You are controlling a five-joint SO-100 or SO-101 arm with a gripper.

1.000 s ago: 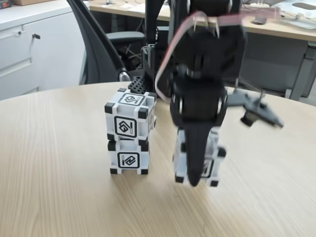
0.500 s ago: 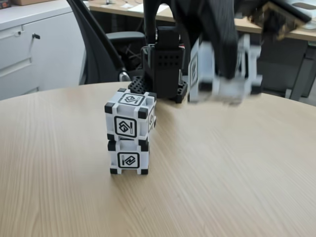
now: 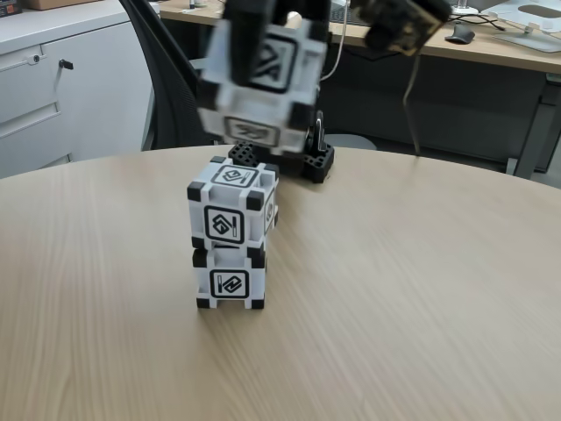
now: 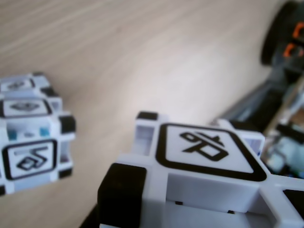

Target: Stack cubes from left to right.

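Observation:
Two cubes stand stacked on the wooden table [image 3: 421, 289], left of centre in the fixed view: the upper cube [image 3: 230, 210] sits squarely on the lower cube [image 3: 228, 281]. A third cube [image 3: 261, 81], blurred, hangs in the air just above the stack and slightly to its right. My gripper [image 3: 270, 53] is shut on it from above, with one finger showing in front of the cube. In the wrist view the held cube [image 4: 199, 180] fills the bottom, and the stack [image 4: 29, 130] lies to the left below it.
The arm's black base [image 3: 314, 160] stands at the table's far edge behind the stack. A small camera board [image 3: 401, 19] with a cable hangs at the upper right. An office chair [image 3: 171, 79], a cabinet [image 3: 53, 88] and a desk [image 3: 500, 48] lie beyond the table.
The third cube stood on the table right of the stack a second ago. My gripper has lifted it and carried it up and left to above the stack.

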